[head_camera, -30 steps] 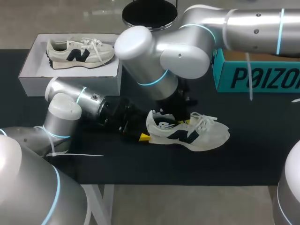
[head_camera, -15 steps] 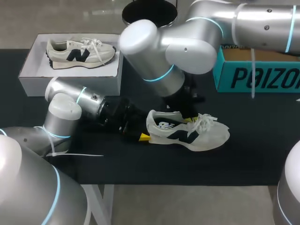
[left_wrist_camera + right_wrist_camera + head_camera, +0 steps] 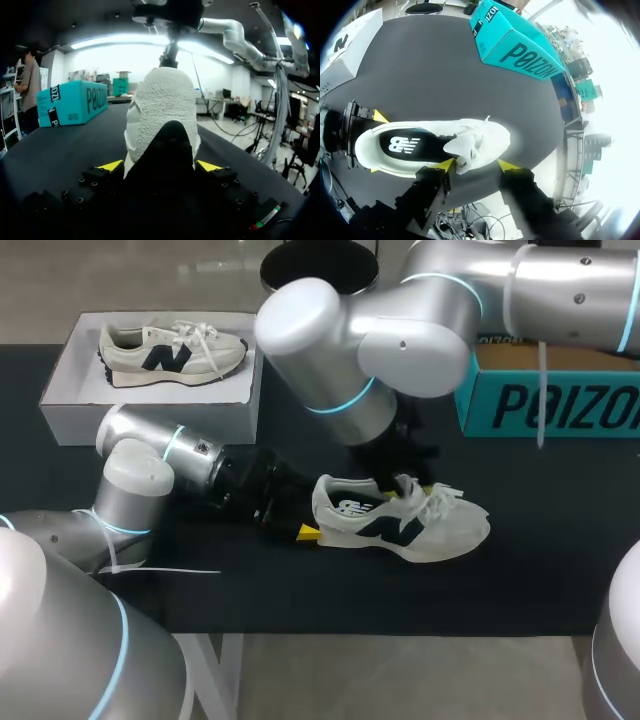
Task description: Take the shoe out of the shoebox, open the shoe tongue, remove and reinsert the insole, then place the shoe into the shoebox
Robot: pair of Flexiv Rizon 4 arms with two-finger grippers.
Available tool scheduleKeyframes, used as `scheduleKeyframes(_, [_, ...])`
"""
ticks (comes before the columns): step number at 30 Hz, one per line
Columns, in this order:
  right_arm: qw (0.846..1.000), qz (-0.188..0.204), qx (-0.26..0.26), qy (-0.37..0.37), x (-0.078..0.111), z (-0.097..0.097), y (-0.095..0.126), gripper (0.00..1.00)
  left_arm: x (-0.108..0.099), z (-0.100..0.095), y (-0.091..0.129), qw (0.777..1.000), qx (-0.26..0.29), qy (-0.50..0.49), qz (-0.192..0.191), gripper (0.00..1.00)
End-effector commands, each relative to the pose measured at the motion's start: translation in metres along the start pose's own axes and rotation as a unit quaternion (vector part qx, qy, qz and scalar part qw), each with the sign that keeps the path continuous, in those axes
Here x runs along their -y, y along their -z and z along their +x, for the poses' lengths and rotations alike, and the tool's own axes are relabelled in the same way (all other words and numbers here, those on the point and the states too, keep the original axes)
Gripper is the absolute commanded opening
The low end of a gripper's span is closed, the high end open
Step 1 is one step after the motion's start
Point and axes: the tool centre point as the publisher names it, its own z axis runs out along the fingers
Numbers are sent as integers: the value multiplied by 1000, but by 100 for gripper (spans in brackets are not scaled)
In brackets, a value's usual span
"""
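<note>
cream mesh sneaker (image 3: 440, 530) with navy side logo, black insole (image 3: 427, 146); black table mat (image 3: 250, 590); white shoebox (image 3: 70, 405); teal cardboard box (image 3: 540, 405).

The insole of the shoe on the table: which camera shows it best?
The right wrist view: it looks down into the shoe, so the dark insole shows almost whole. The head view sees the shoe from the side, and only the insole's heel part shows there. The left wrist view shows only the heel from behind.

Broad black table (image 3: 300, 600), evenly lit
</note>
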Motion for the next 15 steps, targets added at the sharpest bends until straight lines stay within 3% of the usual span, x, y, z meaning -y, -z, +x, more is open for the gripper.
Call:
scheduleKeyframes(1, [1000, 2, 6, 4, -5, 8, 1, 92, -1, 0, -3, 1000, 1, 0, -1, 0])
scheduleKeyframes(15, [1000, 3, 2, 22, -22, 27, -2, 89, -1, 0, -3, 1000, 1, 0, -1, 0])
